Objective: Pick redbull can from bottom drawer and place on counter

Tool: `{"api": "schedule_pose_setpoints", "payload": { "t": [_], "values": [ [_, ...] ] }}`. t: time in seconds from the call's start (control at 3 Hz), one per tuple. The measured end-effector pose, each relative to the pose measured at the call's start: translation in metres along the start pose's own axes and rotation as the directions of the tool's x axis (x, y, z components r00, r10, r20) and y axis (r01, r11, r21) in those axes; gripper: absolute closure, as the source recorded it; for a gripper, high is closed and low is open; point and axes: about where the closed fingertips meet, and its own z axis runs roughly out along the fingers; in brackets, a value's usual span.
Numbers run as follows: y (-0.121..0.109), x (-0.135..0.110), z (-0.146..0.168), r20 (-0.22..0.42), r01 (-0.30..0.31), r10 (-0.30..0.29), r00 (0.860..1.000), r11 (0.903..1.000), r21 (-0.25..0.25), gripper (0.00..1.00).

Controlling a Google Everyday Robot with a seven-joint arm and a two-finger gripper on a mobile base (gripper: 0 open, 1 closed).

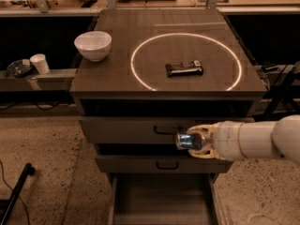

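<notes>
Clearly, pincer [191, 142] pinching redbull can [183, 141] before upper drawers [124, 130], bottom drawer [159, 199] cropped below.

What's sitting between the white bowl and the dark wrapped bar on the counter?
Nothing but bare counter, crossed by the bright ring's left arc, in the camera view. The gripper, holding the redbull can, is in front of the drawers.
</notes>
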Motion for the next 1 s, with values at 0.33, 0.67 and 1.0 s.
{"api": "schedule_pose_setpoints", "payload": {
  "t": [0.33, 0.67, 1.0],
  "values": [
    [-0.051, -0.029, -0.034, -0.005, -0.013, 0.013, 1.000, 0.9999, -0.006, 1.00],
    [-0.093, -0.044, -0.055, 0.014, -0.031, 0.031, 0.999, 0.9995, 0.007, 1.00],
    [-0.093, -0.044, -0.054, 0.014, -0.031, 0.031, 0.999, 0.9995, 0.006, 1.00]
  ]
}}
